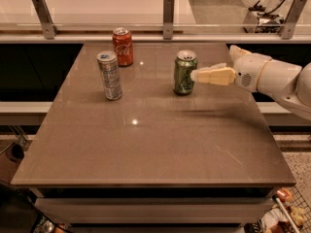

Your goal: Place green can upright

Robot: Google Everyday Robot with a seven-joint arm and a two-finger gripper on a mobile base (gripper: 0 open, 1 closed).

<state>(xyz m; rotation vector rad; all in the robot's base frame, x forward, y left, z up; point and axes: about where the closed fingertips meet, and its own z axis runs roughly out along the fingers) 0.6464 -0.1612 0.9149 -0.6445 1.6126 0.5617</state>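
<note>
The green can (185, 73) stands upright on the brown table (155, 144), right of the middle and toward the back. My gripper (210, 72) comes in from the right at can height. Its cream fingertips (206, 75) sit just to the right of the can, beside it and not around it. The gripper is open and holds nothing.
A silver can (110, 75) stands upright at the left. A red can (123, 47) stands behind it near the back edge. A glass rail with metal posts (168, 16) runs behind the table. My white arm (282, 81) hangs over the table's right edge.
</note>
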